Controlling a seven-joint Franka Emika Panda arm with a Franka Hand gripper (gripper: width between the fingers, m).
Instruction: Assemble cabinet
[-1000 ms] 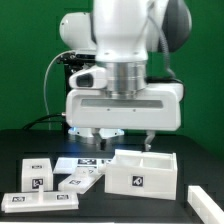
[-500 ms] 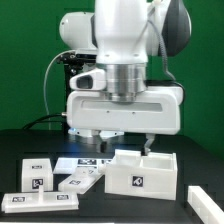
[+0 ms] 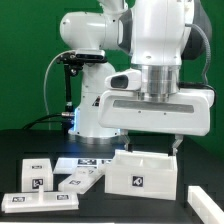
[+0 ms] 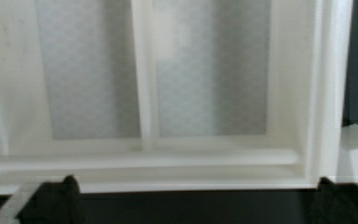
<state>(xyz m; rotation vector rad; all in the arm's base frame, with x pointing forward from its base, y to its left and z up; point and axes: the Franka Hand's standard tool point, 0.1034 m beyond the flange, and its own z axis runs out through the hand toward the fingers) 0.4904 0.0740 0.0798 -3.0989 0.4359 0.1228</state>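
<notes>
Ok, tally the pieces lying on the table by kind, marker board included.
cabinet box: 1
loose white parts: 4, three at the exterior view's left, one at its right edge
marker board: 1
Total: 6

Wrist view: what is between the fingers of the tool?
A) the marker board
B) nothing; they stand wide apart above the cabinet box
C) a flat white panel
B: the tool is open, and below it only the cabinet box with its divider shows.
</notes>
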